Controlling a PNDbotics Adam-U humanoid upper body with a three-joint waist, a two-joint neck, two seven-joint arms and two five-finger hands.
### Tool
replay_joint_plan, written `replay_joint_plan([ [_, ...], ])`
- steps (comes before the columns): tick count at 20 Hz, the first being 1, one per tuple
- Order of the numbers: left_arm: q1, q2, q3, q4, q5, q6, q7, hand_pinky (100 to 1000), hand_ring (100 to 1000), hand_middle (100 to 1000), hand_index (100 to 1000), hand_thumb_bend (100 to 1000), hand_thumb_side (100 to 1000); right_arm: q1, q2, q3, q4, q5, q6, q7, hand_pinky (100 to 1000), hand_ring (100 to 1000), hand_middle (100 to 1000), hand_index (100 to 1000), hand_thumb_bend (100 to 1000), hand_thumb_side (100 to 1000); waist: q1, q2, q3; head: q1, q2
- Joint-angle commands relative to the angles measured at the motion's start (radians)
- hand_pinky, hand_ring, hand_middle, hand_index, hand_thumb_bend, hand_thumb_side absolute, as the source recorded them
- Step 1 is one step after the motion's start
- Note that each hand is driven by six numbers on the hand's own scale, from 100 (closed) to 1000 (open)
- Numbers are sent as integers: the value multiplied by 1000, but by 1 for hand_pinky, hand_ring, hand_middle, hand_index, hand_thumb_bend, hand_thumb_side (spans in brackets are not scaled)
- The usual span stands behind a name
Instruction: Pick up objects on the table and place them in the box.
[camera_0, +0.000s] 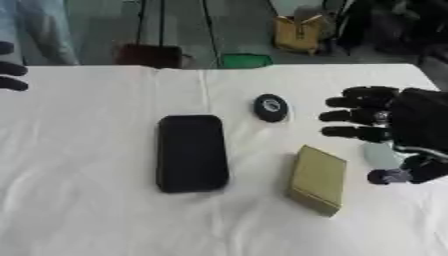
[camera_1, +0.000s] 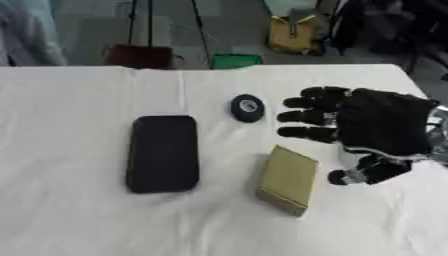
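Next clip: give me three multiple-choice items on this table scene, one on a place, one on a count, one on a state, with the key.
1. Where is the small round black thing?
A. Beyond the tan block, beside the black case
B. On the tan block
C. In the right hand

2. How many loose things lie on the white table?
A. One
B. Three
C. Five

3. The right hand is:
A. Curled round the tan block
B. Open, holding nothing
C. Pressing the black case

Key: A, it lies alone at the far side; B, case, round thing, block; B, fingers straight, apart from everything.
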Motion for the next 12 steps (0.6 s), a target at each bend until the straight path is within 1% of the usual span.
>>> replay_joint_plan([
  [1,-17,15,-1,-21,7,-1,-9,662,712,764,890,178,1000,-21,-34,24,-17,38,-8,49,951,1000,946,1000,669,265,-2,-10,7,-13,1],
  [8,-21,12,-5,-21,11,-1,-16,661,712,764,891,179,1000,-53,5,75,-17,58,-36,110,944,1000,940,1000,656,247,-7,-6,26,-23,8],
  [12,-20,8,-5,-21,12,1,-18,660,712,764,890,180,1000,-58,25,93,-11,81,-45,147,945,1000,940,1000,653,241,-9,-6,33,-28,12],
])
